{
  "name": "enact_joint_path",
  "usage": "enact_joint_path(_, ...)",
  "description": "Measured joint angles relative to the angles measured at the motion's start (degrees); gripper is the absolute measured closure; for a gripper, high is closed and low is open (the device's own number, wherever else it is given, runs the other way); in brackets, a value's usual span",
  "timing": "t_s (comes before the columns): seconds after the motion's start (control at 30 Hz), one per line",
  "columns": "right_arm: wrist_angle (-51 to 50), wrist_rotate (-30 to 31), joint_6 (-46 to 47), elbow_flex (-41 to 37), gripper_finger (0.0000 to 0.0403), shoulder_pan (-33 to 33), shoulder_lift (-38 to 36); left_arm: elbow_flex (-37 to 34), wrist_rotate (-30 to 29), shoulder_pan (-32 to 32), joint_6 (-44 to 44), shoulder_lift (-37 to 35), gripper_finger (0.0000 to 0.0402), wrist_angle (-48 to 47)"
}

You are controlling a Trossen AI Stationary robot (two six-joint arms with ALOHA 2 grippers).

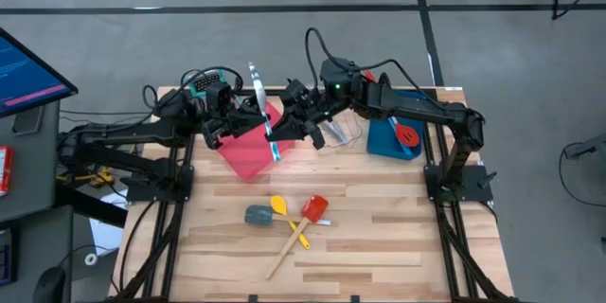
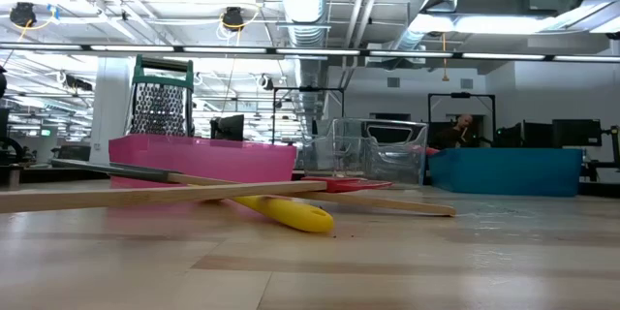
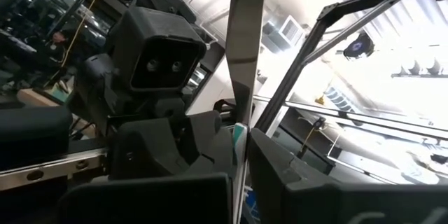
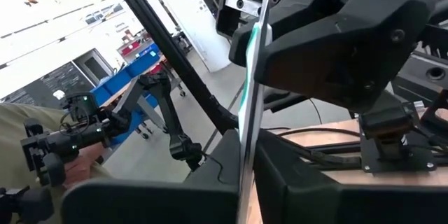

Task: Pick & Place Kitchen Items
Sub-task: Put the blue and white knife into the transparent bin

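Observation:
A knife (image 1: 257, 85) with a silver blade and a light teal handle (image 1: 275, 147) hangs in the air over the red tray (image 1: 244, 156). My left gripper (image 1: 256, 123) and my right gripper (image 1: 283, 131) meet at it from either side, both shut on it. On the near part of the table lie a yellow spoon (image 1: 282, 209), a red spatula with a wooden handle (image 1: 313, 209) and a grey-teal spatula (image 1: 258, 215), close together. A red spoon (image 1: 407, 135) lies in the blue tray (image 1: 383, 142). My left gripper pinches the knife between its two fingers near where the blade (image 3: 245, 56) meets the teal handle (image 3: 238, 136), coming from the table's left. The knife is lifted clear, blade toward the far edge. My right gripper pinches the same knife (image 4: 250, 105) by its flat sides between its two fingers, coming level from the table's right, just beside my left gripper's fingers (image 4: 336, 42). The exact part under its fingers is hidden by both grippers.
A clear tray (image 1: 343, 133) stands between the red and blue trays. A box grater (image 2: 162, 97) stands at the far left behind the red tray. The near half of the wooden table (image 1: 379, 246) holds only the three utensils.

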Motion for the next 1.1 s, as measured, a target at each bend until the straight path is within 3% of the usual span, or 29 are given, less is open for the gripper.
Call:
enact_joint_path(0.2, 0.0, 0.3, 0.0, 0.0, 0.0387, 0.0, 0.0, 0.0, 0.4, 0.0, -0.6, 0.0, 0.0381, -0.1)
enact_joint_path(0.6, -3.4, 3.1, -0.5, 0.0, 0.0387, -1.6, -4.0, 0.0, 3.8, 2.2, -1.8, -4.0, 0.027, -4.6)
enact_joint_path(0.7, -11.0, 10.4, -4.0, 0.1, 0.0387, -2.5, -6.8, 0.0, 3.9, 4.0, -1.9, -6.5, 0.0268, -10.1)
enact_joint_path(0.9, -33.0, 35.0, -8.5, 0.1, 0.0386, -5.3, -9.9, 0.0, 3.5, 7.7, 0.9, -11.0, 0.0285, -19.7)
enact_joint_path(1.1, -44.9, 43.8, -6.2, 0.1, 0.0386, -8.4, -4.4, 0.0, 3.3, 9.9, 2.9, -12.7, 0.0301, -21.0)
